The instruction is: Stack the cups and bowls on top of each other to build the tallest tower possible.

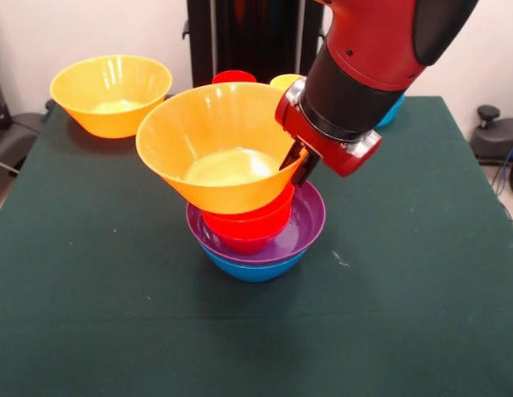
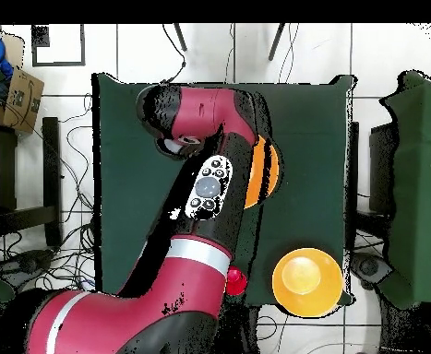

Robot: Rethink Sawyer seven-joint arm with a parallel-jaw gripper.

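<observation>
Tilting leftward atop the tower [image 1: 256, 236], the yellow-orange bowl [image 1: 219, 149] — rim pinched by the hand [image 1: 299, 165] (mouth up).

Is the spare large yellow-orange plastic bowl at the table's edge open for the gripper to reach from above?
Probably yes: the spare large yellow-orange plastic bowl sits alone, nothing over it; the gripper is at the tower's top bowl.

- A dark green cloth [image 1: 405, 314] covers the table.
- A plain pale wall [image 1: 91, 33] stands behind it.
- The floor [image 2: 71, 120] is white tile, strewn with black cables [image 2: 76, 152].
- A cardboard box [image 2: 17, 100] sits beside the table.
</observation>
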